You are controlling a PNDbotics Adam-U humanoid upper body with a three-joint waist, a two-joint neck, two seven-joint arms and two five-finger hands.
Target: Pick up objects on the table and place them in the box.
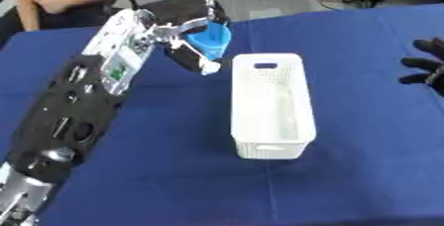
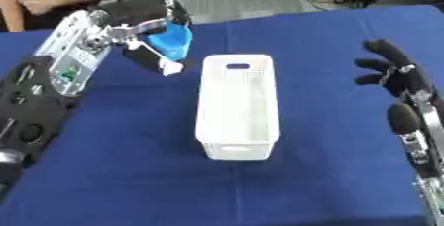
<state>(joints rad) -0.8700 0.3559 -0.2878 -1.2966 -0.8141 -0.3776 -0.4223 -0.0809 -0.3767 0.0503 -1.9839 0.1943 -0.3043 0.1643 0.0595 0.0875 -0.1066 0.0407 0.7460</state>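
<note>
A blue cup-like object [image 1: 213,39] is held in my left hand [image 1: 187,27], whose black fingers curl round it above the blue table, just left of the far end of the white box [image 1: 269,105]. The box is a long perforated plastic basket standing lengthwise in the middle of the table; its inside looks empty. My right hand [image 2: 395,74] hovers open at the right, fingers spread, well clear of the box.
A blue cloth covers the table [image 1: 173,170]. My left arm [image 1: 78,106] stretches across the table's left side. A person in dark clothes sits beyond the far left edge. Grey floor and clutter lie behind the table.
</note>
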